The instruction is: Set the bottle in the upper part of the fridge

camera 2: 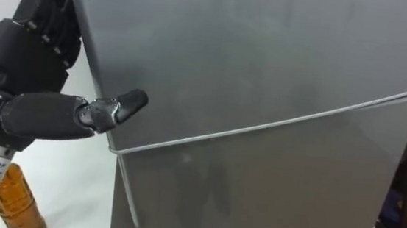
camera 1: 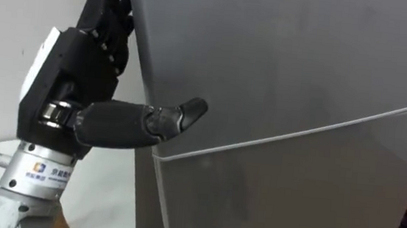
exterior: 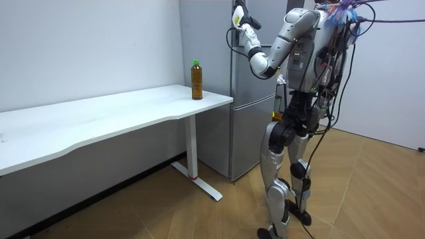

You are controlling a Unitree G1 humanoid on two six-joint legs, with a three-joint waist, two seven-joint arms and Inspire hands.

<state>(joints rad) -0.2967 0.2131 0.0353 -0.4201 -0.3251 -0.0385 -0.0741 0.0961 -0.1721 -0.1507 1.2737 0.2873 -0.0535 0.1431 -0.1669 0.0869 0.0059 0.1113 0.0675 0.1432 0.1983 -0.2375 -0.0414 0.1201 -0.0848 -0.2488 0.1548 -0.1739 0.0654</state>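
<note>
Grey fridge (exterior: 249,133) beside a white desk (exterior: 119,113). My left hand (camera 1: 75,66) is raised at the upper door's (camera 1: 282,62) left edge; whether it grips, I cannot tell. The bottle (exterior: 196,81) stands upright on the desk, down-left of my hand, well apart.

Left hand (camera 1: 70,80) at grey fridge's (camera 1: 292,203) left edge — against upper door (camera 1: 282,54), above seam (camera 1: 298,130)

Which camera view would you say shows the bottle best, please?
The room view: the whole bottle stands upright on the white table, near its end by the fridge. The right eye view catches just part of it at its lower left.
</note>
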